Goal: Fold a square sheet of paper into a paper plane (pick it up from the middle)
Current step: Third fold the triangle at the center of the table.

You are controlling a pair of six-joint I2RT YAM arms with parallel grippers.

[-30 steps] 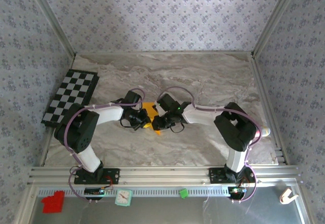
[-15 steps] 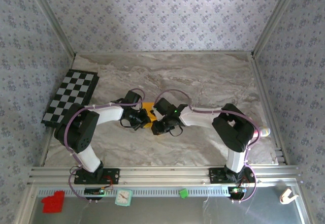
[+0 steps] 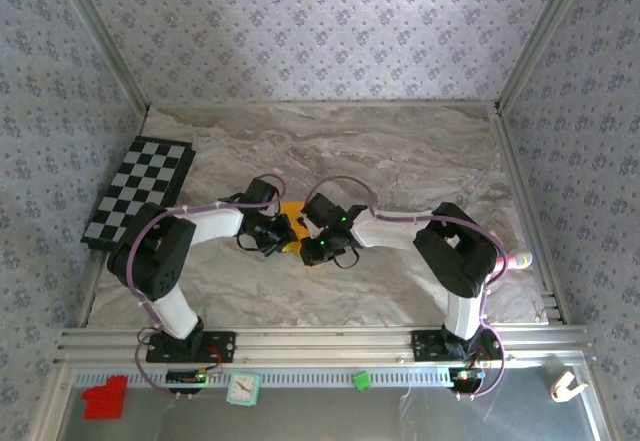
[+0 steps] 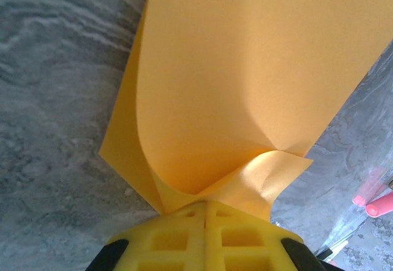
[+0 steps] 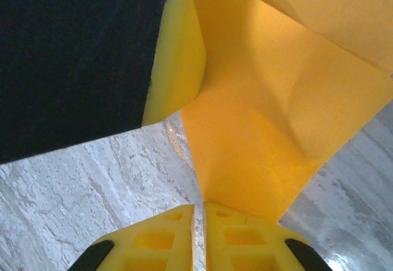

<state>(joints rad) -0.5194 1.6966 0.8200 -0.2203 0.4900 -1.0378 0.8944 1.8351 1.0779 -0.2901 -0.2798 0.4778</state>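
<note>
Sheet location: the square sheet of paper [image 3: 291, 211] is at mid-tabletop [image 3: 420, 151], between the two arms, raised and bent rather than lying flat.
Left gripper: the left gripper [image 4: 206, 204] is pinched tight on a folded-over edge of the sheet, which curls up and away above it.
Right gripper: the right gripper [image 5: 198, 207] is still slightly open around a lower edge of the same sheet, just beside the left one.
Risk, tearing: once both grippers hold the sheet this near each other, any pull in opposite directions could rip the thin paper.
Risk, stray crease: the loose curl may flatten off-line if it is pressed down now.
Risk, contact: the grippers are crowded together and could knock each other.
Paper: matte orange, thin, with soft bends and one sharper dent.
Fingers [image 4: 178, 237]: yellow moulded blocks with square pockets.
Tabletop surface: grey, marble-veined and smooth-looking.
</note>
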